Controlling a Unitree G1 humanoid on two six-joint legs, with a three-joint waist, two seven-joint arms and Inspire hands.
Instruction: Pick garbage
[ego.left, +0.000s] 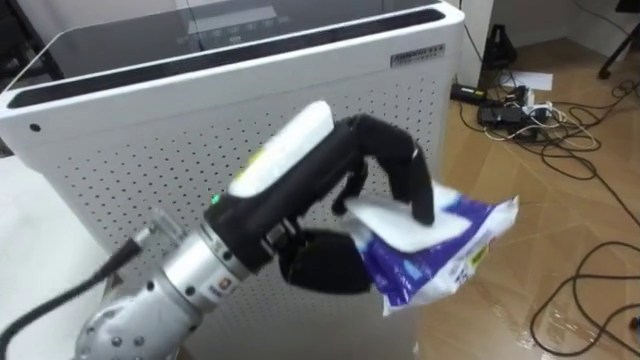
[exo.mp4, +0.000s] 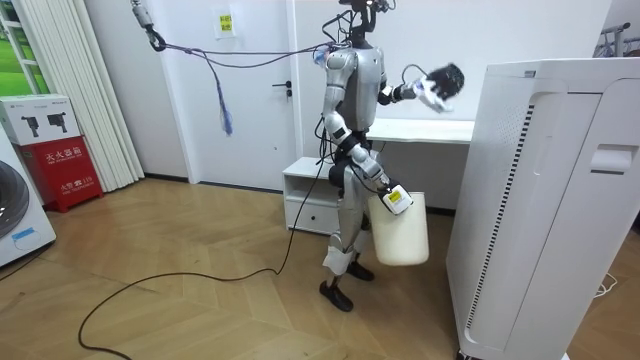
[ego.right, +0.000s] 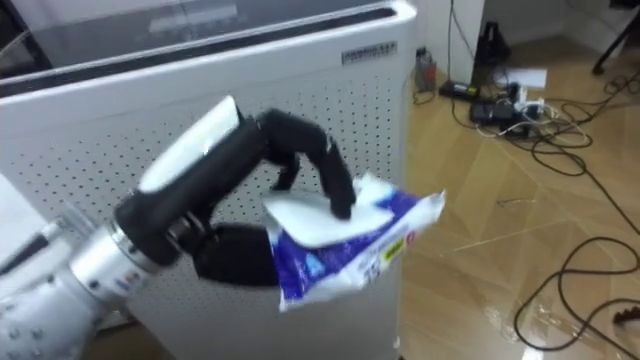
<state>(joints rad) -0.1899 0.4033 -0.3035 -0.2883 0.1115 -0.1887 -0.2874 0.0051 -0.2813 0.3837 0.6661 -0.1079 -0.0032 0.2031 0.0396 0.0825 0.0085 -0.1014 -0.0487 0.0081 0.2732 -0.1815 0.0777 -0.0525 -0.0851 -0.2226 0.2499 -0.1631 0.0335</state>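
The robot stands between a white table (exo.mp4: 432, 131) and a big white machine (ego.left: 150, 130) with lots of little holes. Its left hand (ego.left: 310, 185) is up high in front of the machine. The black fingers (ego.left: 410, 175) are curled over a crinkly blue and white packet (ego.left: 440, 250), and the thumb pinches it from below. This packet is the garbage. It is in the air, off the floor and away from the table. A white sheet (ego.left: 400, 225) lies on top of the packet, right under the fingers.

The right hand (exo.mp4: 392, 198) is down low by the robot's side, with a white bucket (exo.mp4: 400, 235) hanging at it. It is too small to tell how it holds on.

I think the job now is to get the packet into the bucket. The squeeze should be firm, because the packet is floppy and the loose sheet could slip out. The left hand should go down until it is right over the bucket's open top, and only then let go.

Count: one packet, one white sheet, one bucket, one machine, one table. Many dark wires (ego.left: 530, 110) lie on the wooden floor (ego.left: 600, 200).
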